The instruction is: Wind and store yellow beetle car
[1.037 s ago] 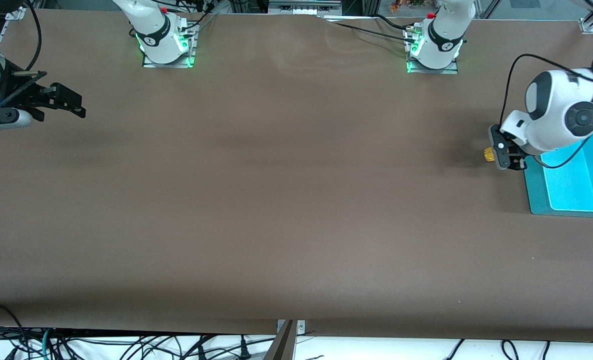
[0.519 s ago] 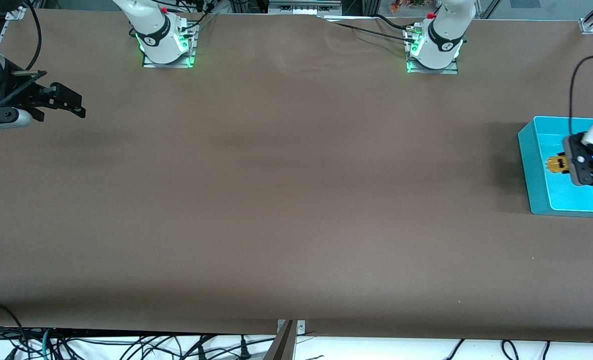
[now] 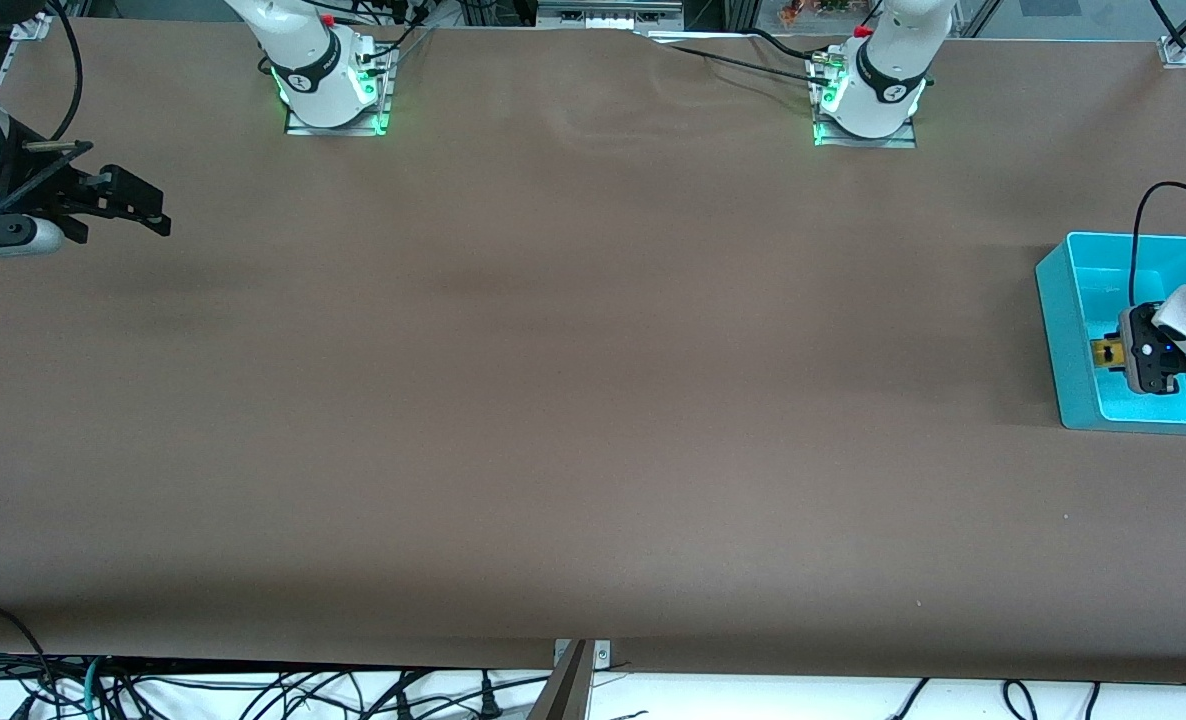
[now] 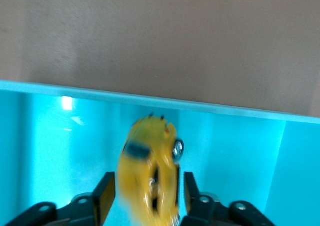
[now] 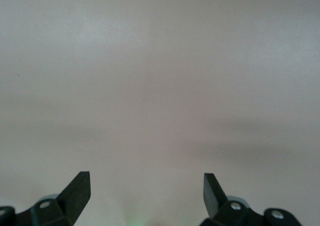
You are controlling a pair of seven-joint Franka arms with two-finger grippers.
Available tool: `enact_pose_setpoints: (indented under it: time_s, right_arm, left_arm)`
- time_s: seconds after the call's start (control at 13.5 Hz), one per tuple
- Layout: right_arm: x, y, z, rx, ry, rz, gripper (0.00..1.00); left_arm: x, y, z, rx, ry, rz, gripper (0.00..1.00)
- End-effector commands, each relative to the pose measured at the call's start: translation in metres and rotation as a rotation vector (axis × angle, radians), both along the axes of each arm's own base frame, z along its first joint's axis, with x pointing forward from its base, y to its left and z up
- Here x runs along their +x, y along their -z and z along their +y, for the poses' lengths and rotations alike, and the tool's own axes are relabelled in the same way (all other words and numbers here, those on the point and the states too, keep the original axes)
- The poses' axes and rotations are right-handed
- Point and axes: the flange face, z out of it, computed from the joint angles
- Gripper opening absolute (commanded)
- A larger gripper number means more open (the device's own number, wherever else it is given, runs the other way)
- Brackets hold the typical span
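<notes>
Bin [image 3: 1061,330] below left end effector [image 3: 1118,353], open around yellow beetle car [image 4: 150,176]; right end effector [image 3: 158,210] waits open.

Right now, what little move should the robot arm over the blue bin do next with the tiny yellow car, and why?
Probably open the left gripper fully, then lift away. In the left wrist view the tiny yellow beetle car sits blurred between its fingers, inside the bright turquoise plastic bin, so it seems to be dropping. The right gripper waits open over its end of the table.

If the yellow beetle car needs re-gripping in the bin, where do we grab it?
Grip the yellow beetle car across its two flat flanks, coming straight down from above the teal bin: its roof is rounded and the walls block any sideways approach. Left gripper straddles it that way.
</notes>
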Motion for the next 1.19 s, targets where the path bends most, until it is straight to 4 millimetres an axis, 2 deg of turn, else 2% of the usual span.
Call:
enact_pose_setpoints:
  time_s: [0.0, 0.07, 0.15, 0.3, 0.44, 0.52, 0.67, 0.74, 1.04, 1.11]
  right_arm:
    - [0.002, -0.006, 0.000, 0.018, 0.017, -0.002, 1.00]
    - [0.002, -0.006, 0.001, 0.018, 0.015, -0.004, 1.00]
    - [0.002, -0.006, 0.000, 0.018, 0.017, -0.004, 1.00]
    - [0.002, -0.006, 0.000, 0.018, 0.017, -0.004, 1.00]
    - [0.002, -0.006, 0.000, 0.018, 0.017, -0.004, 1.00]
    - [0.002, -0.006, 0.001, 0.018, 0.015, -0.004, 1.00]
    - [0.002, -0.006, 0.001, 0.018, 0.017, -0.004, 1.00]
    - [0.002, -0.006, 0.002, 0.019, 0.020, -0.004, 1.00]
    - [0.002, -0.007, 0.003, 0.019, 0.020, -0.005, 1.00]
    - [0.002, -0.007, 0.004, 0.019, 0.020, -0.005, 1.00]
  left_arm:
    - [0.011, -0.054, -0.006, 0.040, 0.031, -0.029, 1.00]
    - [0.013, -0.078, -0.016, 0.045, 0.030, -0.021, 1.00]
    - [0.023, -0.108, -0.035, 0.037, 0.037, -0.033, 1.00]
    - [0.040, -0.148, -0.068, 0.032, -0.048, -0.024, 1.00]
    - [0.060, -0.181, -0.124, 0.022, -0.117, -0.032, 1.00]
    - [0.062, -0.190, -0.150, 0.023, -0.162, -0.004, 1.00]
    - [0.062, -0.209, -0.217, 0.006, -0.295, 0.052, 1.00]
    - [0.060, -0.217, -0.243, 0.020, -0.346, 0.070, 1.00]
    - [0.046, -0.272, -0.309, 0.110, -0.623, 0.085, 1.00]
    - [0.037, -0.293, -0.336, 0.152, -0.693, 0.043, 1.00]
